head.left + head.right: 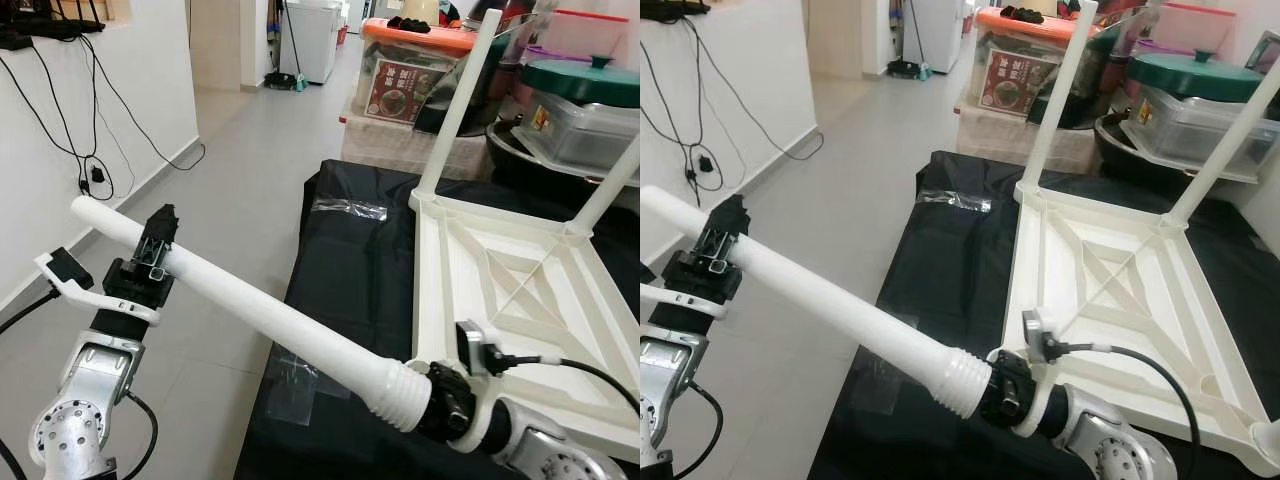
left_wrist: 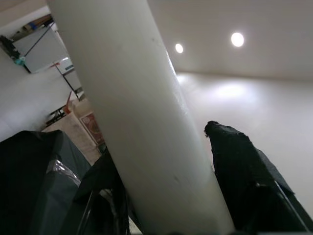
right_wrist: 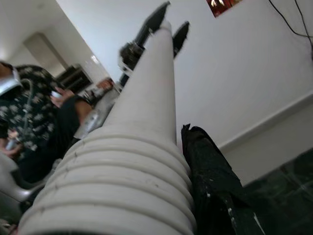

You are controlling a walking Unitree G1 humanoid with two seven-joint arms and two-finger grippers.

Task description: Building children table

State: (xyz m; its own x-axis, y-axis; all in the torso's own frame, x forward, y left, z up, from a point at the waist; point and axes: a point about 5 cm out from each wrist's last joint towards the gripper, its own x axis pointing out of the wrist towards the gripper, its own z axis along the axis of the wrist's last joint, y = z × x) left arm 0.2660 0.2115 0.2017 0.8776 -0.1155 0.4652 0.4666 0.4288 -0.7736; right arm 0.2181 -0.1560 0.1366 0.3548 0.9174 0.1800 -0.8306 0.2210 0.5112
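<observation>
Both tools hold one loose white table leg [image 1: 270, 310], slanting from centre-left to lower centre: the left tool [image 1: 157, 243] clamped near its plain end, the right tool [image 1: 445, 398] clamped at its ribbed end. The upturned tabletop [image 1: 520, 300] lies at right on the black-covered counter [image 1: 350, 270]; open floor [image 1: 240, 170] fills the left.

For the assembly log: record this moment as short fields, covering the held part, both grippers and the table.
held part: white table leg, threaded end by the right gripper
left gripper: shut on the leg near its plain end
right gripper: shut on the threaded end
table top: upside down on black cloth
fitted legs: two, at the far corners
</observation>
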